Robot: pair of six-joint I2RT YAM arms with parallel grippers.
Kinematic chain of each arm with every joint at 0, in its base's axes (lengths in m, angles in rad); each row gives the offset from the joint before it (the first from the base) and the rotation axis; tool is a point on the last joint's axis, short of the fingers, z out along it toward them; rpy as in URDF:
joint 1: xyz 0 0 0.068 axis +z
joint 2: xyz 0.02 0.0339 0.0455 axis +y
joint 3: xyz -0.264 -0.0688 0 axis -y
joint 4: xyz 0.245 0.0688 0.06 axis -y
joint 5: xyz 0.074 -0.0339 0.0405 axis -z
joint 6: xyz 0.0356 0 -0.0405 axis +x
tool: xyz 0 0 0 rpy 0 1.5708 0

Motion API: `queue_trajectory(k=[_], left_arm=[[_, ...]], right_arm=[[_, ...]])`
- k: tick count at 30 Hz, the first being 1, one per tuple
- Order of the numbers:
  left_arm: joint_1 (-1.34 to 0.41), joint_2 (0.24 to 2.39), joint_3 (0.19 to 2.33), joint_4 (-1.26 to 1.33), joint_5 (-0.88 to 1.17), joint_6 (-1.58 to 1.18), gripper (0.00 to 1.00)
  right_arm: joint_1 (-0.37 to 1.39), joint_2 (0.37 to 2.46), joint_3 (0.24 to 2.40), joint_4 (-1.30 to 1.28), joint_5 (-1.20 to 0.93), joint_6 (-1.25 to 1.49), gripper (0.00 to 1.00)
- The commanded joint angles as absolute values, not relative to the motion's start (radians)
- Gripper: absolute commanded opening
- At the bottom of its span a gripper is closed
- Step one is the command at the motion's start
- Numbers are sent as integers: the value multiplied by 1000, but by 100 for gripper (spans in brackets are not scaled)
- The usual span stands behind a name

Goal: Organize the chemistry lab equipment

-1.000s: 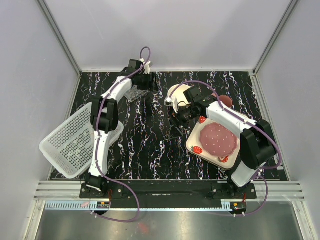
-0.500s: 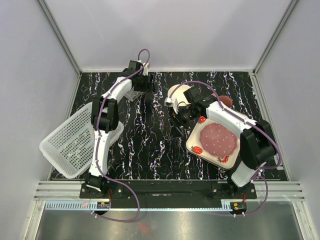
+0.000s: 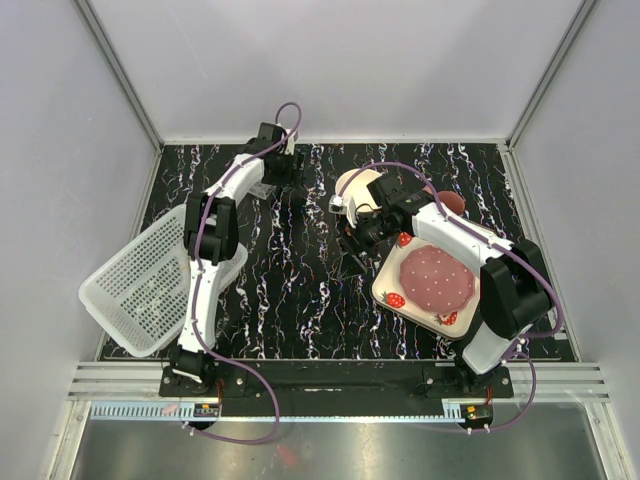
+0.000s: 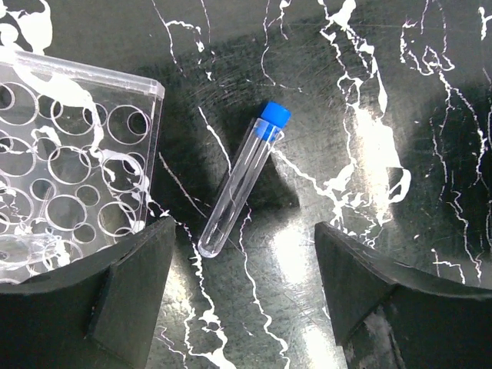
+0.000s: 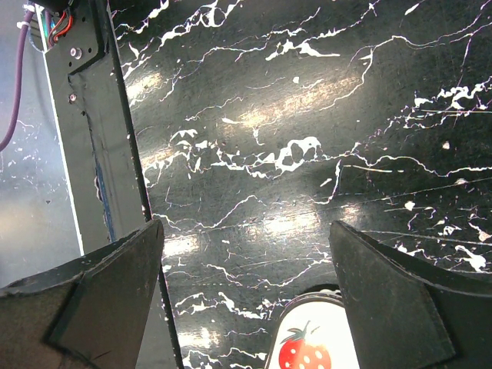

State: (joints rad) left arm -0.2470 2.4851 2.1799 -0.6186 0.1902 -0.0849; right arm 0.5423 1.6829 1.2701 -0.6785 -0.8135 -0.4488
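"Where's the tube?"
"Just left of centre on the table [image 3: 300, 300]. The blue-capped tube [image 4: 240, 184] lies flat just right of the clear rack [image 4: 69, 177], untouched, under my left gripper [image 4: 242, 292], fingers spread wide."
"And the right gripper [image 5: 246, 292]?"
"Also spread wide and empty, near the strawberry plate [image 5: 307, 350]."

White arms [image 3: 197, 295], black joints; purple cables [image 3: 290, 102]; black tool fingers [image 4: 131, 292].

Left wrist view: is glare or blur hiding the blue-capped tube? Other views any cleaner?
Left wrist: the clear plastic tube with blue cap is sharp; glare blooms on the black marbled tabletop beside it, and veins showing through the clear plastic tube rack muddle its holes. Right wrist: glare streaks on the tabletop. Top external: evenly lit, tube too small to see.
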Motion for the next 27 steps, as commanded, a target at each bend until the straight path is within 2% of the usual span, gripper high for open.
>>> queue_trajectory(k=[1,12,15,18,23,27], left_arm=[[-258,2488,2209,-624,141,-43,77],[-307,2488,2187,-646,43,28,51],[-324,2494,2204,-661,20,46,47],[-341,2497,2214,-681,3,57,38],[-345,2487,2189,-698,2,48,12],[-345,2447,2137,-689,14,23,5]], right_arm=[[546,1687,1318,-680,-841,-466,94],[546,1692,1321,-689,-845,-469,93],[546,1690,1321,-690,-845,-471,93],[546,1692,1322,-690,-845,-471,93],[545,1692,1322,-693,-845,-471,93],[546,1692,1322,-693,-842,-471,93]])
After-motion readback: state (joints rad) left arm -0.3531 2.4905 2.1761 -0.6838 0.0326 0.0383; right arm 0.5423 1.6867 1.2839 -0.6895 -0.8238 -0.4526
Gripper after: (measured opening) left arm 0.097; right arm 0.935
